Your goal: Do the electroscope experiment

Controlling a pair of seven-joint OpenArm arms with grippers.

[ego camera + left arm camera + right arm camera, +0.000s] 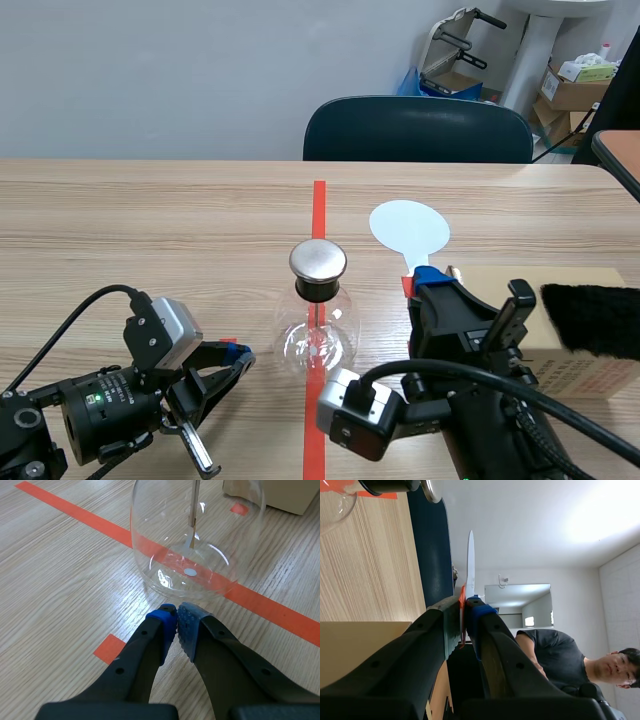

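glass electroscope flask at lower centre of the scene frame, upright on the red tape line, with a round metal cap on its black neck. inside the clear bulb, a thin foil strip hanging straight down.

just right of centre, a pale blue paddle, disc uppermost, stem pinched between the pads of the right gripper. same pinch in the right wrist view, paddle edge-on between the fingers. paddle near the cap but apart from it.

at lower left, left gripper pressed together on nothing, tips just beside the base of the flask; contact unclear.

at the right edge, a cardboard box with a black furry cloth on top. at upper centre, behind the table, a dark chair. beyond the right wrist, a person in a dark shirt.
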